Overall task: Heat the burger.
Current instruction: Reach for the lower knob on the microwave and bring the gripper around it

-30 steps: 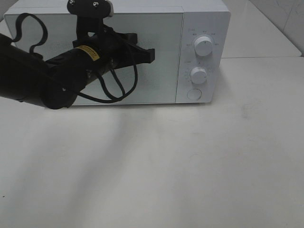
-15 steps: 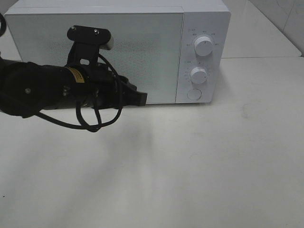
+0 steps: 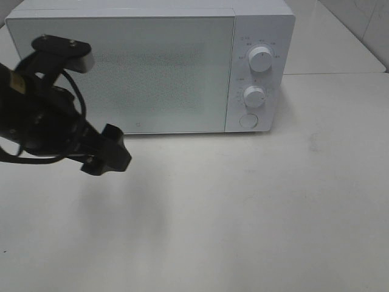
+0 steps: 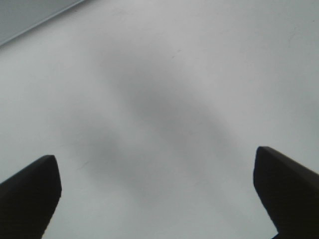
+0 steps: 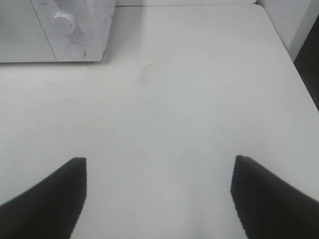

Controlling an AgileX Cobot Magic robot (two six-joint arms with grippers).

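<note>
Burger: hidden from every view, place cannot be told | left gripper (image 4: 155, 154): fingers (image 4: 30, 194) spread wide, empty, above table (image 3: 255, 207) before shut microwave (image 3: 152, 67) | right gripper (image 5: 158, 163): spread, empty, over table.

Shows the left gripper (image 3: 110, 156) above the white table (image 3: 255, 213), just in front of the shut microwave (image 3: 152, 67), well apart from its knobs (image 3: 260, 61).

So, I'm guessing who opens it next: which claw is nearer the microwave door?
Left. The left claw hangs just in front of the microwave door, near its lower left corner. The right claw sits well back across the table, outside the high view.
</note>
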